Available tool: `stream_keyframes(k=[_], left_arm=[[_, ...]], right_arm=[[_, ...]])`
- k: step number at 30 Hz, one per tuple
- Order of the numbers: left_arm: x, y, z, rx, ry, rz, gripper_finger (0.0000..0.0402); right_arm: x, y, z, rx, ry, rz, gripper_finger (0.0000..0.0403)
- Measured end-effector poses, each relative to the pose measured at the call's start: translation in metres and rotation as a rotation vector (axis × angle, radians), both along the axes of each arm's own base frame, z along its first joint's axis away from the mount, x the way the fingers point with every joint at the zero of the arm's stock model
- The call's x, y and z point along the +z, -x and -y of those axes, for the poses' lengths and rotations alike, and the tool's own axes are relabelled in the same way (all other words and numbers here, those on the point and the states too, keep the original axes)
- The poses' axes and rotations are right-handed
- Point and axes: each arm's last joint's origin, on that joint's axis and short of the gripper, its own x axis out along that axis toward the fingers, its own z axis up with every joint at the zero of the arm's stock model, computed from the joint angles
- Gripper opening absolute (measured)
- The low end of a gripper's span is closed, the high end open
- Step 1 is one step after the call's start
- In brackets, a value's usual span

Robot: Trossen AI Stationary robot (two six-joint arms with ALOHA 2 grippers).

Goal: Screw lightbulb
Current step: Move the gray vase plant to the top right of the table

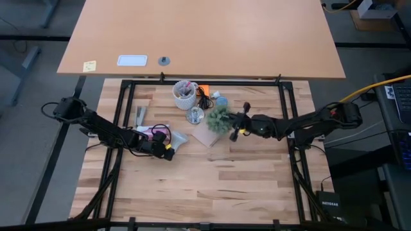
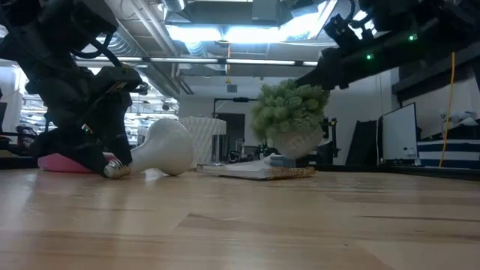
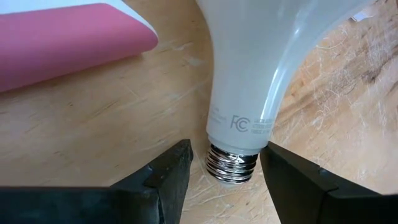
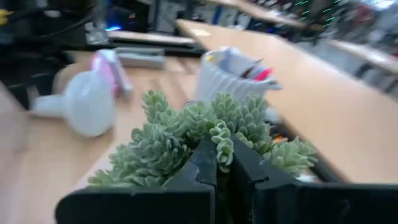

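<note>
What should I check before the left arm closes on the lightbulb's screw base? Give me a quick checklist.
1. left gripper open, fingers either side of the metal base: ok.
2. lightbulb lying on its side on the table, base toward the gripper: ok.
3. Pink object beside the bulb, clear of the fingers: ok.
4. right gripper shut among the leaves of the small plant, away from the bulb: ok.
5. Socket to screw into located: cannot tell.

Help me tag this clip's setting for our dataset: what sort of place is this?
Probably an open-plan lab or office workshop. The low view shows exposed ceiling ducts and a monitor behind the butcher-block table; the high view shows a plain desk and cabling.
</note>
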Motion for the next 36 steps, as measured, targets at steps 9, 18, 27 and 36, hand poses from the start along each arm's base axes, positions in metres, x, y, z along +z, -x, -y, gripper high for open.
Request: stream_keyframes(k=[9,18,27,36], left_arm=[[0.000,0.000,0.000,0.000,0.000,0.000,0.0186],[0.000,0.000,0.000,0.000,0.000,0.000,0.0186],[0.000,0.000,0.000,0.000,0.000,0.000,0.0186],[0.000,0.000,0.000,0.000,0.000,0.000,0.0186]], right_arm=[[0.012,0.011,0.034,-0.214,0.105,-0.004,0.0014],[0.015,0.030,0.095,-0.382,0.082,0.006,0.0014],[0.025,0.050,0.142,-0.433,0.019,0.063,0.0014],[0.004,0.055,0.163,-0.438,-0.140,0.055,0.0013]])
